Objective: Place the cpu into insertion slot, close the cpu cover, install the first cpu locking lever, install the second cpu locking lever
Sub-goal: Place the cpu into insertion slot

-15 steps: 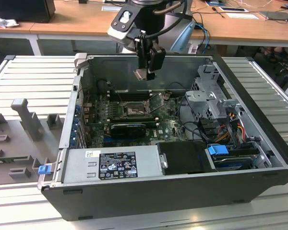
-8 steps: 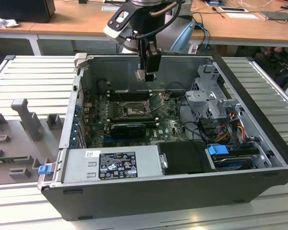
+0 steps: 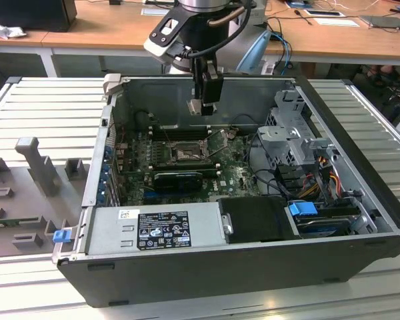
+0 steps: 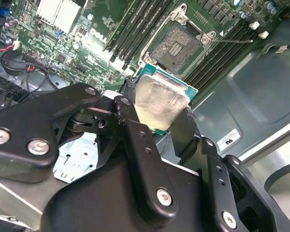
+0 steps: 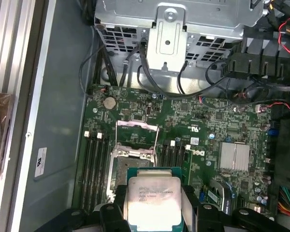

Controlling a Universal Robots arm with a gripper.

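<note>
The claw (image 4: 159, 104) is clamped on the cpu (image 4: 162, 99) by two opposite edges, holding it in the air inside the open computer case (image 3: 207, 280). Below it, slightly ahead, sits the insertion slot (image 4: 176, 47), bare, with the cpu cover (image 5: 137, 124) apparently swung back. My worry: coming down skewed or off-centre, the chip could catch the slot's silver rim or crush its contacts.

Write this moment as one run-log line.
gripper: shut on cpu | cpu: held in air, not in insertion slot | cpu cover: open
</note>
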